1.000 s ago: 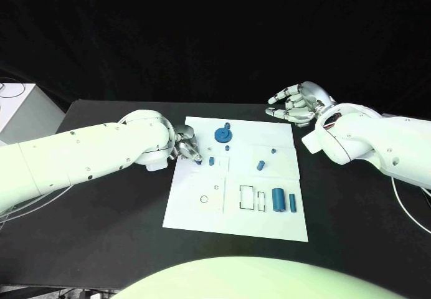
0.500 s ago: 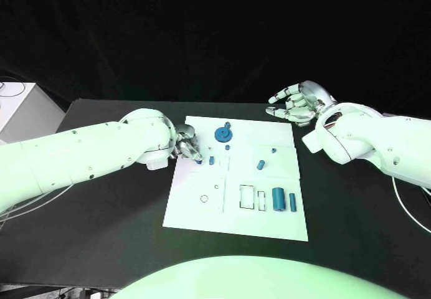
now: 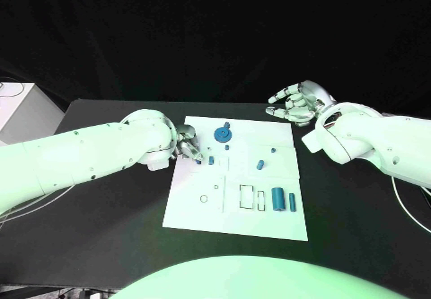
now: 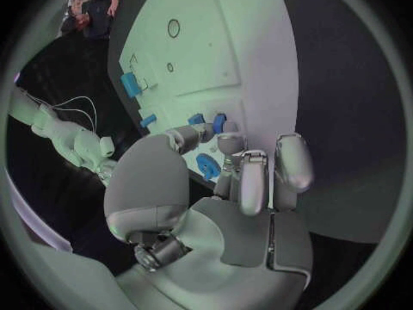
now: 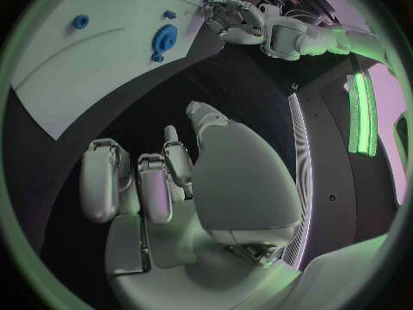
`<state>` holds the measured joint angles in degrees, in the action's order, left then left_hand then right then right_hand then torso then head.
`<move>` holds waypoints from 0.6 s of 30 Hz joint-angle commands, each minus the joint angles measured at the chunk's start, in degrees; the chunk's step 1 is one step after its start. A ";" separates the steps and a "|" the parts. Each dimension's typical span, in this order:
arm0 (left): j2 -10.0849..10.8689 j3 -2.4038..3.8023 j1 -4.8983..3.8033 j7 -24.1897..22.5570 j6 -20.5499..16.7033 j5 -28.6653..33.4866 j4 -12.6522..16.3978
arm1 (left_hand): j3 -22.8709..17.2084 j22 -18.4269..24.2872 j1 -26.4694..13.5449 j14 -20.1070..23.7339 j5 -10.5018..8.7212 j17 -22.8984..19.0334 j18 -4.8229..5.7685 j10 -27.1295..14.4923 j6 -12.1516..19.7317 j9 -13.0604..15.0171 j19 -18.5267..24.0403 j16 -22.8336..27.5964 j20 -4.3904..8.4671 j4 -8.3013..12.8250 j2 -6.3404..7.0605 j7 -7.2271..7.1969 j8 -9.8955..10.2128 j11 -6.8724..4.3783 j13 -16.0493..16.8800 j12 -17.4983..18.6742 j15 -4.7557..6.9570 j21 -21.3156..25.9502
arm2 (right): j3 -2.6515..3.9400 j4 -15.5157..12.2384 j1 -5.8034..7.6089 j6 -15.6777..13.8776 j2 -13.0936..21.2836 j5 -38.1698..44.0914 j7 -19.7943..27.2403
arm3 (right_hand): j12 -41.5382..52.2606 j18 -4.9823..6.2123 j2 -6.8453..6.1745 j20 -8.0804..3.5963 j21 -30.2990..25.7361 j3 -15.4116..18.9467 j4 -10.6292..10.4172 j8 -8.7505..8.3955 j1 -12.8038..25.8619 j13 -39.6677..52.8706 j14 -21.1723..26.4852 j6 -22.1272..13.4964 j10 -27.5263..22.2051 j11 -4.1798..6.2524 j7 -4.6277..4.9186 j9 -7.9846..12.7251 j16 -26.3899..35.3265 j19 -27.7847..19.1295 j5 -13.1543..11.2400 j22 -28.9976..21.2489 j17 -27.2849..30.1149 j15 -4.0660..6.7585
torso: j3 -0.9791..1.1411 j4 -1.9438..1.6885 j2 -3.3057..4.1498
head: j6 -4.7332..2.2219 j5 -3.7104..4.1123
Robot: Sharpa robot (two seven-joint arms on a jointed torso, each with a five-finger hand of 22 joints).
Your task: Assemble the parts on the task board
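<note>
While pinched in the left hand [image 3: 184, 147] fingers [image 4: 227, 145], small blue part [image 4: 219, 122] hovering at task board [image 3: 202, 187] left edge. Light, stiff, probably slippery; best held by sides. Right hand [image 3: 294, 103] beyond board, curled empty.

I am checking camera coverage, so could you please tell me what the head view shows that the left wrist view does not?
Head view alone: the slim upright blue cylinder at the near right of the white task board, and the right robot hand past the board's far corner, holding nothing. Both: the large blue cylinder, a small blue part close by the left robot hand's fingertips, the board and the left robot hand at its left edge.
</note>
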<state>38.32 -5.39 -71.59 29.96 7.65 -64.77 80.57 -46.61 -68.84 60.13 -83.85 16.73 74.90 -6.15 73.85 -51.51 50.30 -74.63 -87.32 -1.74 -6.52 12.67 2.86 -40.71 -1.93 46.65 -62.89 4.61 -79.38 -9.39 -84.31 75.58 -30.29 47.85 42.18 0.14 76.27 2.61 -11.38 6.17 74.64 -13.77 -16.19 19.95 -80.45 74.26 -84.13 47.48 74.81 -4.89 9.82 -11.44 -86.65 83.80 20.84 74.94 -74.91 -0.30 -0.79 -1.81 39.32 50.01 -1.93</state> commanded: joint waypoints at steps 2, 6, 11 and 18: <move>-0.46 -0.36 0.65 -0.30 0.86 1.00 0.27 | -6.14 -0.03 -0.48 -4.76 -0.24 9.81 1.16 0.31 -0.75 0.13 -0.39 -0.28 0.11 6.64 -0.45 -0.91 -0.41 -0.17 -0.16 -0.09 0.49 -0.12 | 0.01 -0.10 -0.03 0.75 0.03 0.23 0.70 | -0.08 0.78 0.16 0.22 -0.31 -0.27 -0.13 -0.21 0.54 -0.05 -3.95 -0.32 -0.25 -0.06 -0.01 0.06 0.15 -0.09 0.30 6.37 -9.03 -0.25 | 0.02 -0.02 -0.02 | -0.01 0.00; -0.49 -0.37 0.67 -0.31 0.87 1.03 0.20 | -5.85 -0.02 -0.58 -4.76 -0.28 9.81 1.16 0.33 -0.78 0.16 -0.39 -0.27 0.14 6.54 -0.43 -0.97 -0.44 -0.21 -0.27 -0.02 0.53 -0.09 | 0.01 -0.07 -0.03 0.75 0.03 0.23 0.70 | -0.08 0.78 0.16 0.22 -0.31 -0.27 -0.13 -0.21 0.54 -0.05 -3.95 -0.32 -0.25 -0.06 -0.01 0.06 0.15 -0.09 0.30 6.37 -9.03 -0.25 | 0.00 -0.05 -0.03 | -0.01 0.04; -0.56 -0.37 0.68 -0.31 0.66 1.06 -0.06 | -3.93 0.05 -1.27 -4.74 -0.45 9.76 1.17 0.41 -0.87 0.22 -0.40 -0.25 0.30 5.83 -0.31 -1.25 -0.38 -0.40 -0.42 0.08 0.70 0.03 | 0.01 -0.05 -0.03 0.73 0.04 0.23 0.71 | -0.10 0.79 0.10 0.20 -0.43 -0.47 -0.12 -0.18 0.67 -0.14 -3.92 -0.32 -0.29 -0.05 -0.02 0.07 0.23 -0.10 0.31 6.31 -8.91 -0.24 | -0.01 -0.09 -0.04 | -0.01 0.09; -0.76 -0.38 0.70 -0.35 -0.08 1.15 -0.38 | 1.42 0.17 -3.17 -4.71 -0.78 9.69 1.19 0.11 -1.52 -0.03 -0.49 -0.20 0.47 2.67 -0.55 -1.51 0.06 -0.58 -0.47 0.13 0.87 0.30 | 0.01 -0.05 -0.03 0.71 0.05 0.23 0.73 | -0.14 0.80 0.09 0.20 -0.48 -0.51 -0.12 -0.18 0.69 -0.19 -3.94 -0.33 -0.33 -0.05 -0.02 0.08 0.21 -0.12 0.31 6.29 -8.96 -0.24 | -0.01 -0.05 -0.05 | -0.01 0.09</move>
<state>37.93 -5.46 -71.39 30.03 6.95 -64.63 79.99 -44.72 -68.70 57.55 -84.05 16.31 74.91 -6.05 74.28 -52.67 50.39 -74.84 -87.32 -1.54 -4.63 12.25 1.66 -41.04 -2.33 46.27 -62.89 5.22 -79.37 -9.40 -84.30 75.58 -30.28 47.88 42.18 0.17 76.26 2.61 -11.38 6.17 74.42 -13.94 -16.37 19.95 -80.45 74.17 -84.13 47.48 74.81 -4.89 9.82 -11.45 -86.66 83.80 20.84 74.93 -74.91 -0.30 -0.79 -1.88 39.28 50.01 -1.83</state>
